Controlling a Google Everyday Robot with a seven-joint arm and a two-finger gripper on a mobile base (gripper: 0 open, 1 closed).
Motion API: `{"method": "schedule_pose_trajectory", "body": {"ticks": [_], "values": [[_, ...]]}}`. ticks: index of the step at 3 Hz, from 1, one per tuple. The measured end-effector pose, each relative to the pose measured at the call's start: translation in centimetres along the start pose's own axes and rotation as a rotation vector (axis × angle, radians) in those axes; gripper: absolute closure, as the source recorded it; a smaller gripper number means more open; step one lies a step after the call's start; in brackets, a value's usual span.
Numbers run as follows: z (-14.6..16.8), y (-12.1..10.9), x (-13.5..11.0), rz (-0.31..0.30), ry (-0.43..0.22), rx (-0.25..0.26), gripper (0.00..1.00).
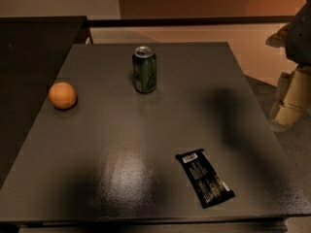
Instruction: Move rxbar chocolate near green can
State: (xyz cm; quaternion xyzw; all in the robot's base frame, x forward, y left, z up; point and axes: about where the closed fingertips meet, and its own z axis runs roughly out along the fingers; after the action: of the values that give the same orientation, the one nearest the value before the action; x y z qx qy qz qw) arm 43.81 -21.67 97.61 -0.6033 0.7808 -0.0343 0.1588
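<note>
The rxbar chocolate (204, 177) is a flat black wrapper with white lettering. It lies at an angle near the front right of the dark table (146, 144), with its white label at the far end. The green can (144, 69) stands upright at the back middle of the table, silver top up. My gripper (288, 105) is a pale shape at the right edge of the camera view. It hangs beyond the table's right side, well apart from the bar and the can, and holds nothing that I can see.
A round orange fruit (62, 95) sits at the table's left edge. A dark counter (34, 47) adjoins the table at the back left. The dark arm body (300, 33) reaches in at the upper right. The floor (291, 149) shows on the right.
</note>
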Motion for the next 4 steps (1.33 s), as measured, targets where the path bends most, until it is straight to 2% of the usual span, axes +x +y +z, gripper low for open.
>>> {"method": "schedule_pose_trajectory", "body": {"ticks": [2,4], "values": [[-0.1,0.4,-0.4,-0.014,-0.026,-0.011,0.0],[1.7,4.1,-1.3,-0.049,-0.19,-0.105,0.0]]}}
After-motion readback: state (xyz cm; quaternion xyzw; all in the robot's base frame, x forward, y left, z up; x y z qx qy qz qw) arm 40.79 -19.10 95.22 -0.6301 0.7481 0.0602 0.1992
